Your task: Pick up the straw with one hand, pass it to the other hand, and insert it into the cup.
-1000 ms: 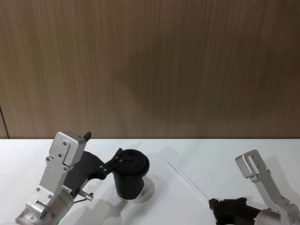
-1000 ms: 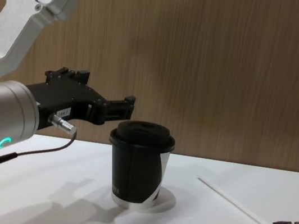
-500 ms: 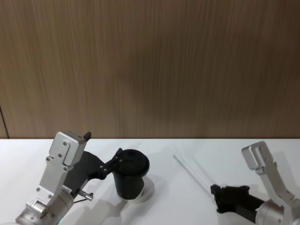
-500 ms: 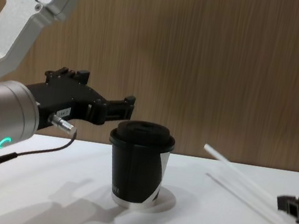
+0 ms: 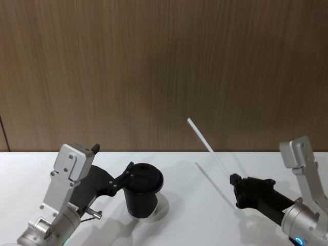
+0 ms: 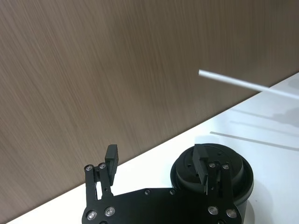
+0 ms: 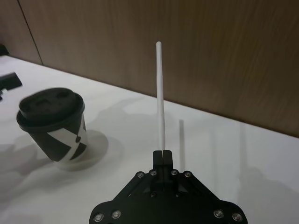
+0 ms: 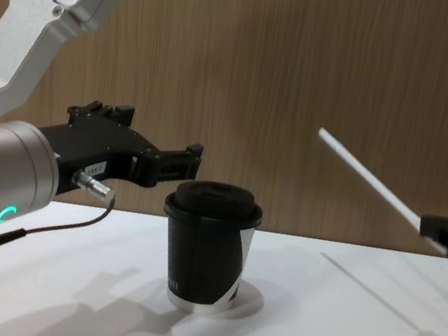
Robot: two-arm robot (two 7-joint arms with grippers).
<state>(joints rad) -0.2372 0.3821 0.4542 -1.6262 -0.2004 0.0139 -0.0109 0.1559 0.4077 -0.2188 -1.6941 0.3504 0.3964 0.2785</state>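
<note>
Right gripper pinched tight on the straw's lower end. Straw is off the table, slanting up toward 11 o'clock in head view. Pickup looks done; handover is next. Left gripper spread wide, empty, at the cup's 9 o'clock, level with the lid. Next: bring the thin rigid white tube between those flat black fingers and clamp mid-length before release. Smooth plastic, could slip or pivot. Cup is black paper with a domed lid; the opening looks small.
</note>
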